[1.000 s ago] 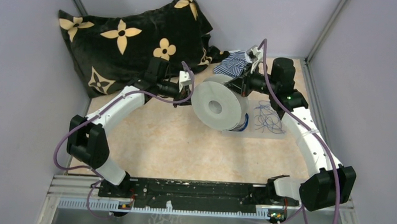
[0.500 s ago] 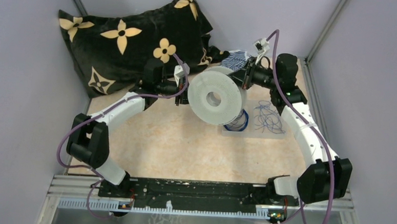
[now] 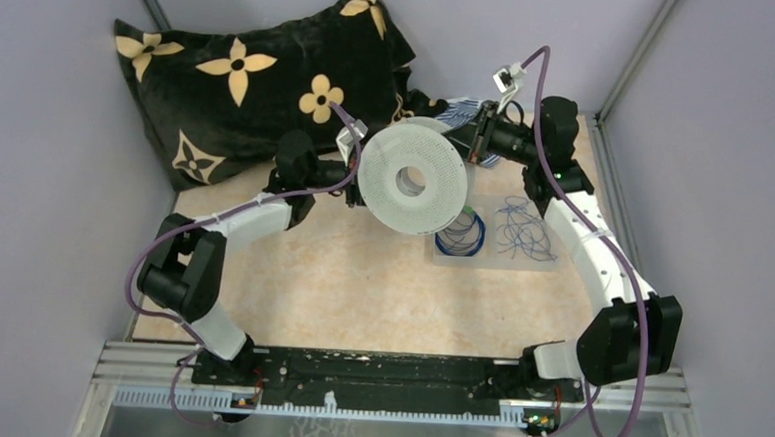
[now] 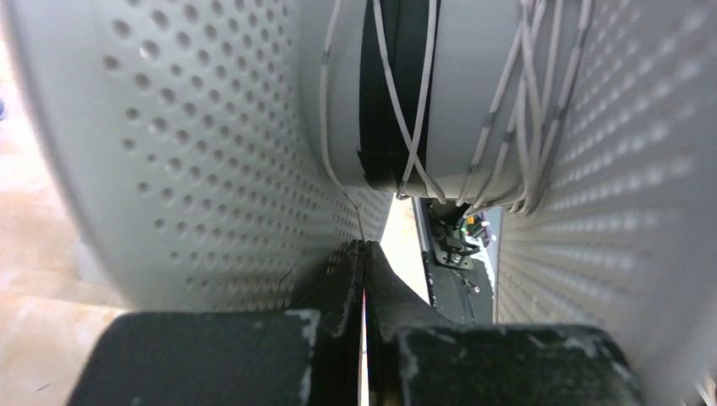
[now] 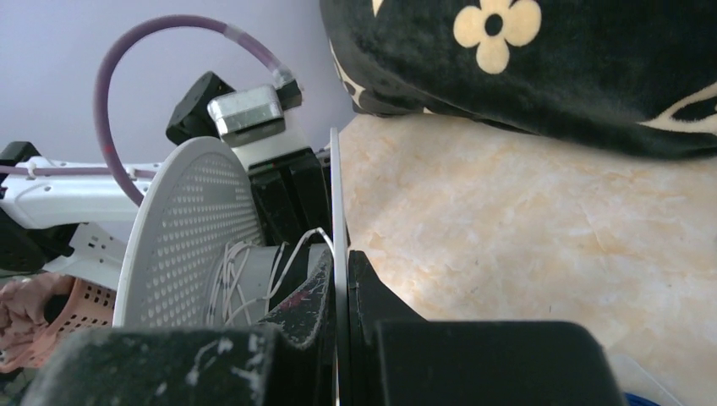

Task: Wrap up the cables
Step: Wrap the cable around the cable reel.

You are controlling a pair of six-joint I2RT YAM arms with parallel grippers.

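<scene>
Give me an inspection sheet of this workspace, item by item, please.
Surface: beige table.
Job's things: blue coil and loose tangle lie on a clear tray; white wire wound on the spool, held between both arms.
Clutter: flowered pillow and striped cloth at the back.
Grippers: left gripper shut, seemingly pinching the white wire; right gripper shut on the spool's rim.
Cables: purple cords run along both arms.
Surroundings: lilac walls on three sides.

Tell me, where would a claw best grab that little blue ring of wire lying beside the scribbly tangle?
Probably pinch the blue ring across its near rim, coming straight down from above. It lies flat in the shallow clear tray, so a sideways approach would likely meet the tray's edge. The white reel hangs over its far-left part, while the near arc shows bare.
</scene>
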